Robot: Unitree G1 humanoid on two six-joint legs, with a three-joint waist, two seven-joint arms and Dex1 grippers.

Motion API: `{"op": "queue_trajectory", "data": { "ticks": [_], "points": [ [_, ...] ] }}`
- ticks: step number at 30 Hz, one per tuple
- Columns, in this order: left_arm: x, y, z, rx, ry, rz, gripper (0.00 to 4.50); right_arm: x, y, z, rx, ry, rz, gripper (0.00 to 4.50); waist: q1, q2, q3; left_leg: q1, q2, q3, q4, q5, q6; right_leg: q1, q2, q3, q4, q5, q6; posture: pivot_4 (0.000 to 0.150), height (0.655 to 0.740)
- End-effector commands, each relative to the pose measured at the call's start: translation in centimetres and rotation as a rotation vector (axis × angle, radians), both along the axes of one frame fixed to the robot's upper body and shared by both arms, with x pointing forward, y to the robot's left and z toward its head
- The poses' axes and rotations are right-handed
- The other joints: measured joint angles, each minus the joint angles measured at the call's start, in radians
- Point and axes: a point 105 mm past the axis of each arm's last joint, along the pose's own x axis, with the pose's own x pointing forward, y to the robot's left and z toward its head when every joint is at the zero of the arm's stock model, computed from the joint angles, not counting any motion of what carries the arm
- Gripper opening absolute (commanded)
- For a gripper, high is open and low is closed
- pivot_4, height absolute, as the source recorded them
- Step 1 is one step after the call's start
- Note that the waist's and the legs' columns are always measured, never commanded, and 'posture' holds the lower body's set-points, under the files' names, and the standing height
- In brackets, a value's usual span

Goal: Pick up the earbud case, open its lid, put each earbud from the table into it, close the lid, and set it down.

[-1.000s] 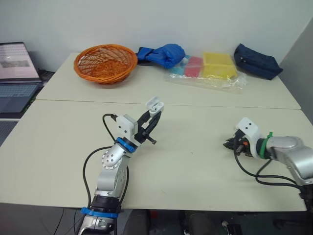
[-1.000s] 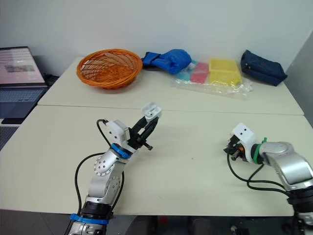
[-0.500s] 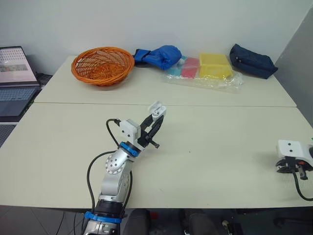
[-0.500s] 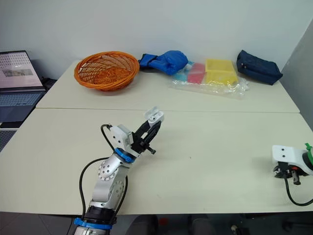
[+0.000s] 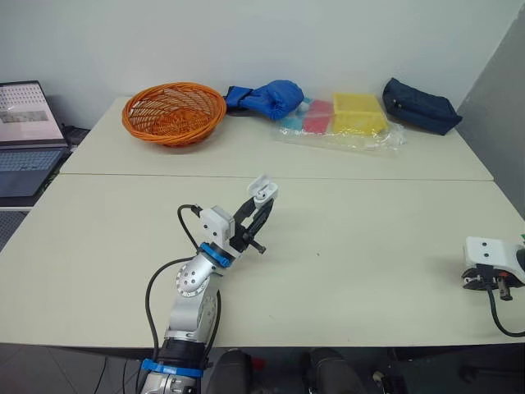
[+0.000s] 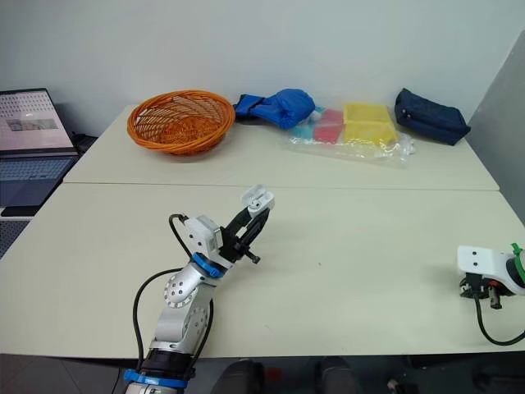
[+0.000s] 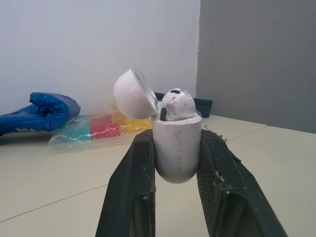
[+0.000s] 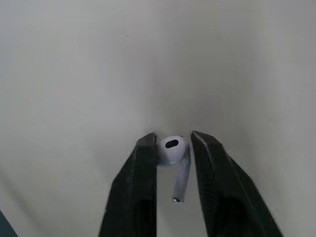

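My left gripper is raised over the near table, shut on the white earbud case. In the left wrist view the case stands upright between the black fingers, its lid hinged back, and one white earbud sits in it. Far to the right, near the table's front right corner, is my right gripper. In the right wrist view that gripper is shut on the head of a second white earbud, just above the tabletop.
On the far table stand an orange wicker basket, a blue glove, a clear bag of coloured boxes and a dark blue pouch. A laptop sits off the table's left side. A seam joins the two tables.
My right gripper has moved from the middle right of the near table out to its front right corner. The left gripper still holds the open case in about the same place.
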Motion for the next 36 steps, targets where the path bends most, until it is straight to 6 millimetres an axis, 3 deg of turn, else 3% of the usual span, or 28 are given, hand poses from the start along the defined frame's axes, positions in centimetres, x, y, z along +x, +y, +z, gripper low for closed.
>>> {"op": "queue_trajectory", "data": {
  "ticks": [1,35,36],
  "points": [
    [-0.3,-0.1,1.2,-0.012,-0.059,-0.015,0.75,-1.0,-0.8,-0.5,-0.015,0.034,-0.031,2.11,0.002,0.0,0.0,0.0,0.0,0.0,0.0,0.0,0.0,0.0,0.0,0.0,0.0,0.0,0.0,0.15,0.74],
    [-0.3,-0.7,3.1,-0.02,-0.075,-0.003,0.75,-1.3,-2.0,-0.8,-0.068,0.075,-0.093,2.11,0.016,0.0,0.0,-0.001,0.0,-0.001,0.0,0.0,0.0,0.0,0.0,-0.001,0.0,0.0,0.001,0.15,0.74],
    [-0.3,-0.7,3.1,-0.02,-0.076,-0.002,0.75,-1.3,-2.1,-0.8,-0.071,0.076,-0.093,1.94,0.016,0.0,0.0,-0.001,0.0,-0.001,0.0,0.0,0.0,0.0,0.0,-0.001,0.0,0.0,0.0,0.15,0.74]
  ]
}}
